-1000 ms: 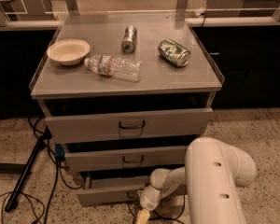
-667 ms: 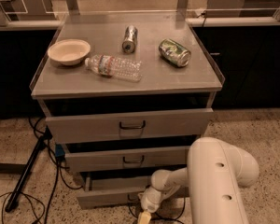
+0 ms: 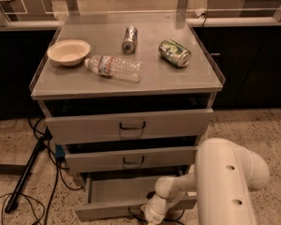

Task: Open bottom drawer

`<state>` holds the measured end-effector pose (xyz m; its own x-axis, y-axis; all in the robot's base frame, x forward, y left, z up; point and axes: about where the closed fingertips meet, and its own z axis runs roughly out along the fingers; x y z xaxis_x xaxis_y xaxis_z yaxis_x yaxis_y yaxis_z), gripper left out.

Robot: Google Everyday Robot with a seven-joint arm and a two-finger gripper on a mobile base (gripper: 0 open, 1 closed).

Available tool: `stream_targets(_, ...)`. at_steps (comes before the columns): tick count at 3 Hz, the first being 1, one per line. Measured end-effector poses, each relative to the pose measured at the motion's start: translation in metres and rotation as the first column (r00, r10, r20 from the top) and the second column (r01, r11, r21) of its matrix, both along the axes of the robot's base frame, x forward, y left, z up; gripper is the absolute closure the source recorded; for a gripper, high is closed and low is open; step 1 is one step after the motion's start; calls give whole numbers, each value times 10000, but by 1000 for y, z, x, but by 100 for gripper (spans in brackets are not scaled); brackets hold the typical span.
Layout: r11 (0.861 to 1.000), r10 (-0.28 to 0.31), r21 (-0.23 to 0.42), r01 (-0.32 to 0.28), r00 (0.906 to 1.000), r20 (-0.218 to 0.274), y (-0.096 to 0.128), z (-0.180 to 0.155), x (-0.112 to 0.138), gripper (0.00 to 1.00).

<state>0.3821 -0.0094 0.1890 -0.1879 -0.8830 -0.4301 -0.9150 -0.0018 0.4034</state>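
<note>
Grey metal bottom drawer (image 3: 119, 192), pulled partly open near the floor.
Its plain grey tray shows, level and facing up, behind a shallow front panel. The gripper (image 3: 151, 214) sits low against the middle of that panel.

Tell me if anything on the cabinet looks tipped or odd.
Three things lie on their sides on the cabinet top: the water bottle, the silver can and the green can. The bowl sits upright. The end effector is at the bottom drawer front.

bottom drawer (image 3: 116, 191) lowest in cabinet (image 3: 178, 80) | gripper (image 3: 152, 215) seemingly at its front
</note>
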Motion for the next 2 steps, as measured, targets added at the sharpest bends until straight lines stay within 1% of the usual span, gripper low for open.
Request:
stream_targets(1,9998,170,86,-167,9995,-275,-7,12,-23,0)
stream_targets(2,9998,-1,195,12,9986,-529,-27,46,-58,0)
